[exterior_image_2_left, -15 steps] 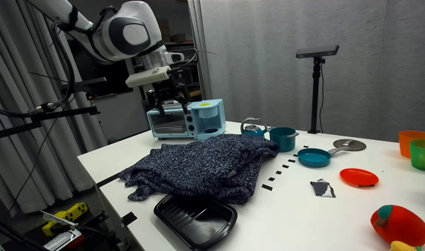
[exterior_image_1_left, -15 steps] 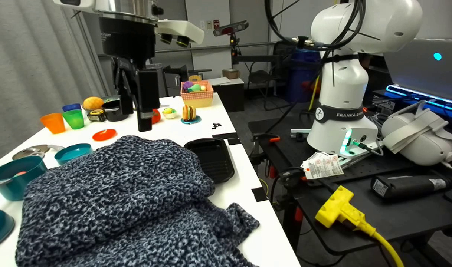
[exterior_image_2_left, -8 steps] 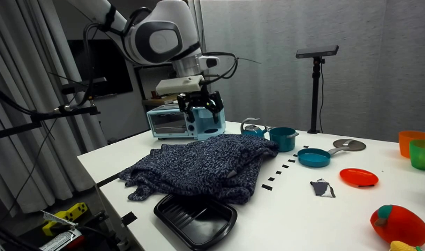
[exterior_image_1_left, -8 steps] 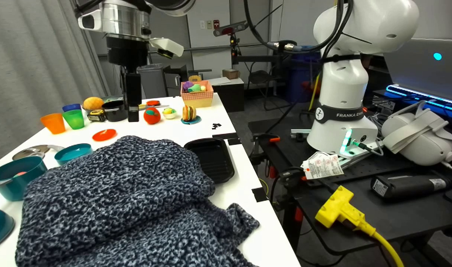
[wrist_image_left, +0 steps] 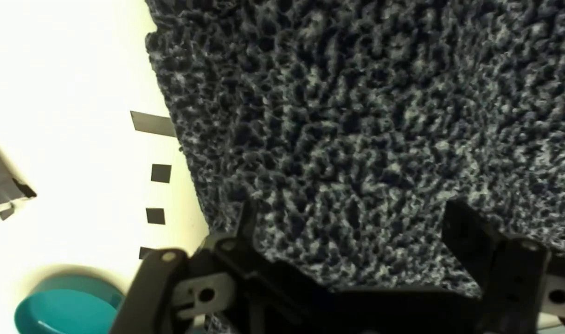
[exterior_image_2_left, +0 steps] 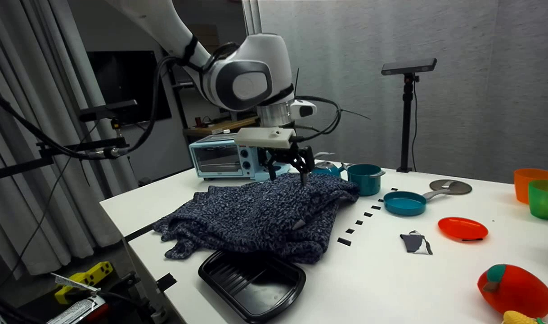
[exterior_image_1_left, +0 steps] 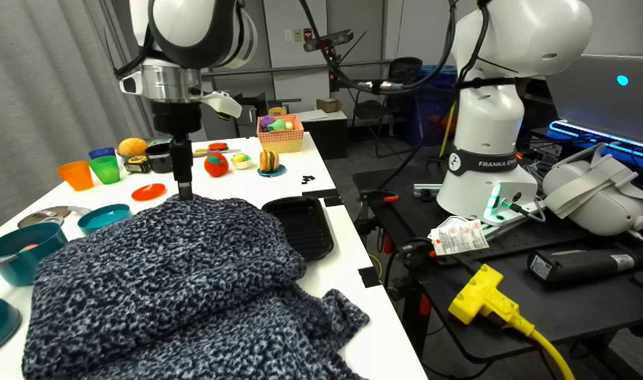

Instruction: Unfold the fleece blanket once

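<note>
In an exterior view, the black band (exterior_image_1_left: 480,168) around the white robot arm's base (exterior_image_1_left: 466,192) shows a round white emblem (exterior_image_1_left: 454,161) and white capitals (exterior_image_1_left: 497,163), "FRANKA E", the rest unclear. Print on the rectangular white paper tag (exterior_image_1_left: 459,237) is too small to read.

We see pleated grey fabric curtains (exterior_image_1_left: 36,105) in both exterior views. Beyond the brightly lit white table (exterior_image_1_left: 247,182) stand a black chair (exterior_image_1_left: 406,68) and a tall blue bin (exterior_image_1_left: 429,119) on dark grey flooring (exterior_image_1_left: 361,161); we find small rectangular plates (exterior_image_1_left: 298,35) on a pale wall (exterior_image_1_left: 295,16).
</note>
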